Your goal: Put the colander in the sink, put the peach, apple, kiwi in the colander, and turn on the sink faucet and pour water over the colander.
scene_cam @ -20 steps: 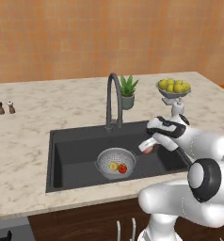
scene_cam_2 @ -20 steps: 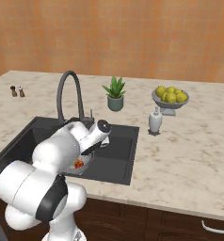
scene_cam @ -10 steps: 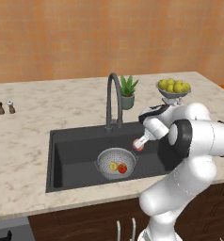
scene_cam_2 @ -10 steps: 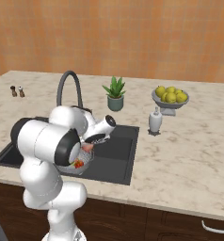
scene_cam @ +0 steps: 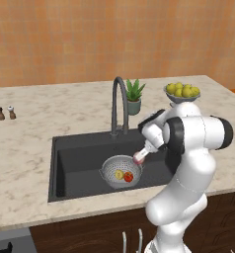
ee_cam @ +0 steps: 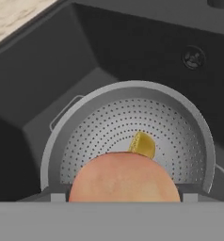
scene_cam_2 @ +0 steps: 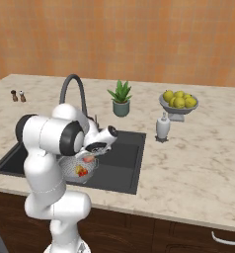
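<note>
The pincer (scene_cam: 139, 157) grips the peach (ee_cam: 124, 178) and hangs just above the colander (ee_cam: 189, 127), which sits in the black sink (scene_cam: 80, 158). The kiwi (scene_cam: 119, 174) and the apple (scene_cam: 129, 176) lie side by side in the colander. The gooseneck faucet (scene_cam: 118, 101) stands on the table (scene_cam: 35, 133) behind the basin.

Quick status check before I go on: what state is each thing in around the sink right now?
colander: upright in the sink.
kiwi: lying in the colander.
apple: lying in the colander, beside the kiwi.
peach: held in the gripper, above the colander, not yet released.
sink faucet: off, no water running.
gripper: closed on the peach.
</note>
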